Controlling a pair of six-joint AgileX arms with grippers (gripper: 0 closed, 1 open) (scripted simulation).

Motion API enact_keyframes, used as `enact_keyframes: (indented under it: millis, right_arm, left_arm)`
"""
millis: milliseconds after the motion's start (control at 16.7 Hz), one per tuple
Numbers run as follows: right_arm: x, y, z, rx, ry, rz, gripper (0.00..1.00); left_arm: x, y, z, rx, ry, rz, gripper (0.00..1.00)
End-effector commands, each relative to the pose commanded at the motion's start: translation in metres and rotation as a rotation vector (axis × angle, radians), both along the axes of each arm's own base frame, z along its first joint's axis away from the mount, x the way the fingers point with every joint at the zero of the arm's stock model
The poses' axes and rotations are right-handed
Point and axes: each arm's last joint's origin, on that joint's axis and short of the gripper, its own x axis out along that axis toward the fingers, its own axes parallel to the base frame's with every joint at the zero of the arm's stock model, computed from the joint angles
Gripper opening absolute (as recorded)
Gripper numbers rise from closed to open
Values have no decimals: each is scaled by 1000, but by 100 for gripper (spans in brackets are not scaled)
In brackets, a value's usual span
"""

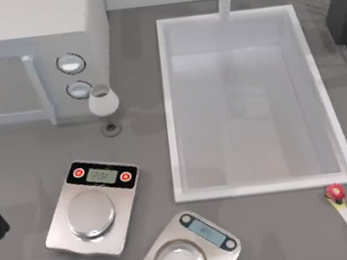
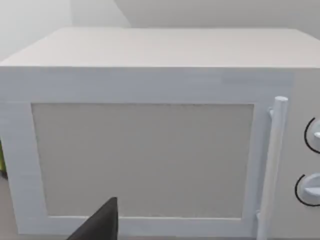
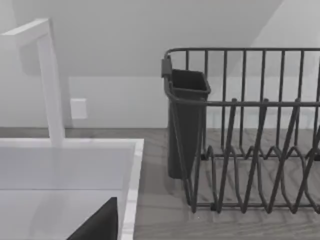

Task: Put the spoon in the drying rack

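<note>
The spoon (image 1: 346, 211) lies flat on the grey table (image 1: 12, 148) near the front right corner, its red head just off the front right corner of the white sink (image 1: 169, 105), its pale handle slanting toward the table's front right edge. Bare tabletop lies around it, with the nearer of 2 scales (image 1: 187, 251) well to its left. The drying rack (image 3: 250, 150) stands right of the sink, at the table's far right edge, a dark cup hung on its near corner. A microwave (image 2: 150, 125) fills the back left, a wine glass (image 1: 104, 106) before it. Of each arm's gripper I see just a dark tip in its wrist view, so I cannot tell how the fingers stand.
</note>
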Motion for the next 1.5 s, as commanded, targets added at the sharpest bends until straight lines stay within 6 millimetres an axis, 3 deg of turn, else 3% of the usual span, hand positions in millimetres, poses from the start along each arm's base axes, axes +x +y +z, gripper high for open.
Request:
enact_keyframes:
  millis: [240,420,720,1080,1320,1500]
  right_arm:
    - [0,1,5,7,35,11,100]
    - [4,6,18,26,173,53,100]
    - [27,25,37,45,627,141,100]
    - [72,62,39,-24,1221,175,100]
    - [93,86,36,-97,1463,158,100]
    - [102,96,33,-134,1552,145,100]
  left_arm:
    - [0,0,0,0,0,0,100]
    - [0,0,0,0,0,0,100]
    - [0,0,0,0,0,0,100]
    - [0,0,0,0,0,0,100]
    - [0,0,0,0,0,0,100]
    - [0,0,0,0,0,0,100]
